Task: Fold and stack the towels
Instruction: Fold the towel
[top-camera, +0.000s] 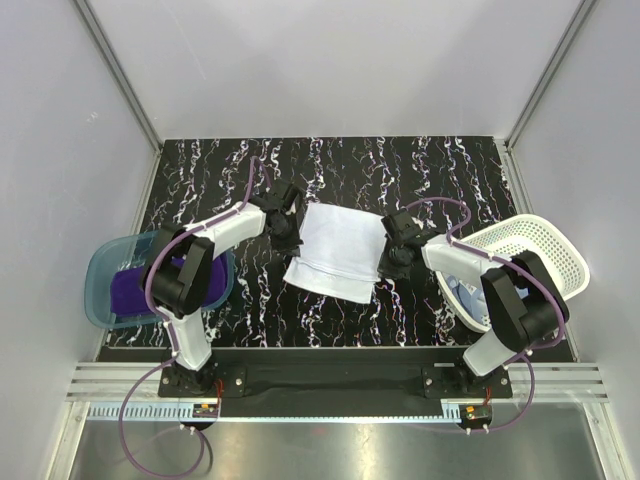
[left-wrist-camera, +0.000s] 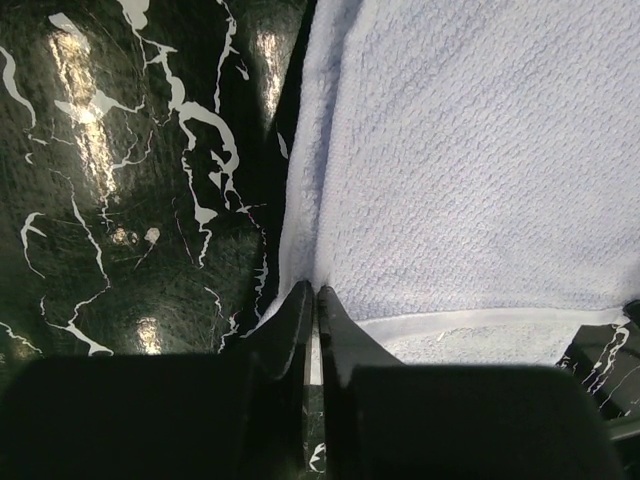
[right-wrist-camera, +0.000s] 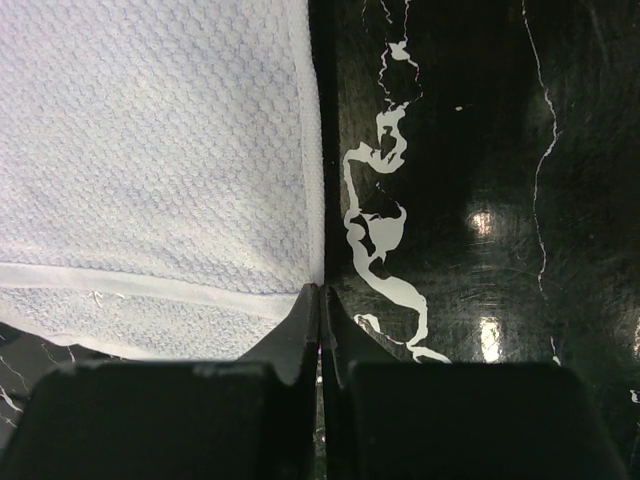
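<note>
Left gripper (left-wrist-camera: 316, 293), right gripper (right-wrist-camera: 320, 291) pinch pale towel (left-wrist-camera: 470, 150) — tub (top-camera: 96, 285) overhead only.

The folded-over towel (top-camera: 335, 252) lies between tub (top-camera: 98, 282) (left, holding a second towel (top-camera: 130, 291)) and basket (top-camera: 560, 245).

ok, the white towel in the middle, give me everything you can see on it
The white towel is waffle-textured cloth with a smooth hemmed band near its front end. It lies folded over, slightly skewed, on the black marbled table between the arms. The left gripper is shut on its left edge and the right gripper on its right edge, both near the band.
</note>
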